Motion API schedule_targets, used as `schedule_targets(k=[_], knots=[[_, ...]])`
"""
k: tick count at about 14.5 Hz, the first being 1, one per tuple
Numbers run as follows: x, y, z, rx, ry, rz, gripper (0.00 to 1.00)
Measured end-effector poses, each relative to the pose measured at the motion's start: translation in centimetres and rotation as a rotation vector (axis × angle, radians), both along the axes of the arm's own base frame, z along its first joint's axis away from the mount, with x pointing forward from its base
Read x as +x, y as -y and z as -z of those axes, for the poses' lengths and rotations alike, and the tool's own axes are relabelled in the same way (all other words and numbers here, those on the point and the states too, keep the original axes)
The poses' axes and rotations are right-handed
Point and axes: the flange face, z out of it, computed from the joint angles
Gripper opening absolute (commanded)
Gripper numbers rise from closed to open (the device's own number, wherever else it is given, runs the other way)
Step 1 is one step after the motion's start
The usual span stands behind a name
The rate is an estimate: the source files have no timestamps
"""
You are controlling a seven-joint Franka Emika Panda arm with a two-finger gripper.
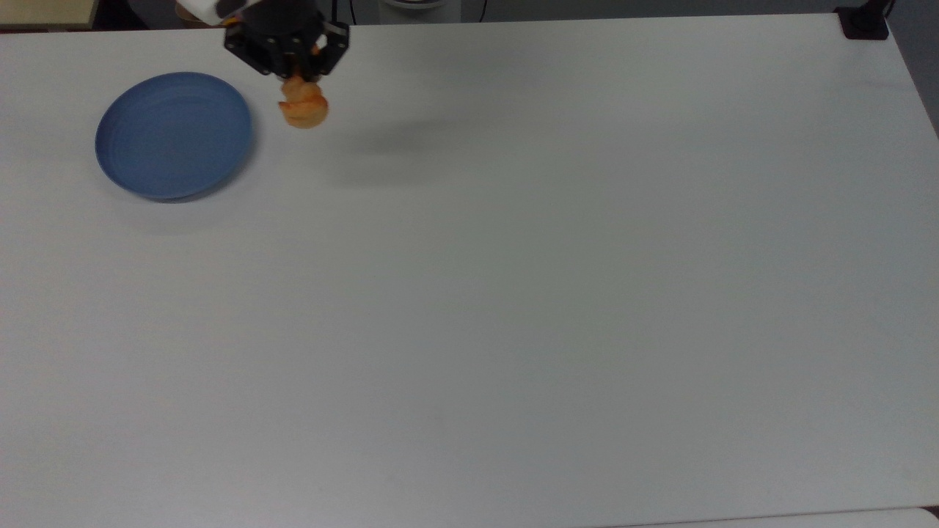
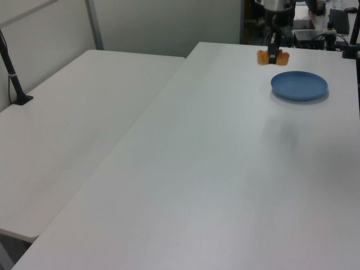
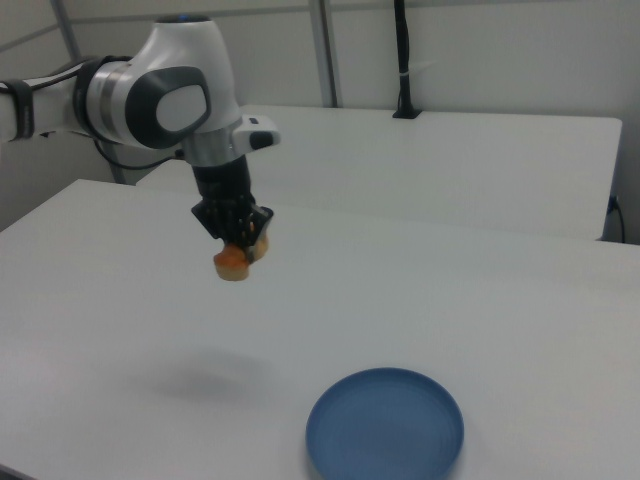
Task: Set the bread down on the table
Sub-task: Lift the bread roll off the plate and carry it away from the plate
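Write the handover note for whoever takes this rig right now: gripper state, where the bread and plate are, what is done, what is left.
Gripper: shut on the bread, held in the air above the table; its shadow falls on the bare tabletop.
Blue plate: empty, on the table, to the top view's left of the bread.
Done: the bread is off the plate and past its rim.
Left: lower the bread onto the bare table beside the plate, open the gripper and back the arm away.
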Motion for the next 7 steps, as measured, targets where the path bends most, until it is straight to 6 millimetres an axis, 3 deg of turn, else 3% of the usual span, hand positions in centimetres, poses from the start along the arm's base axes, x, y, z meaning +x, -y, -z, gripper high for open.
schedule_targets(k=[3,7], knots=[[0.1,-5.0,2.1,0.002,-0.038,0.007,0.0],[-0.6,-9.3,6.7,-0.004,-0.121,-0.006,0.0]])
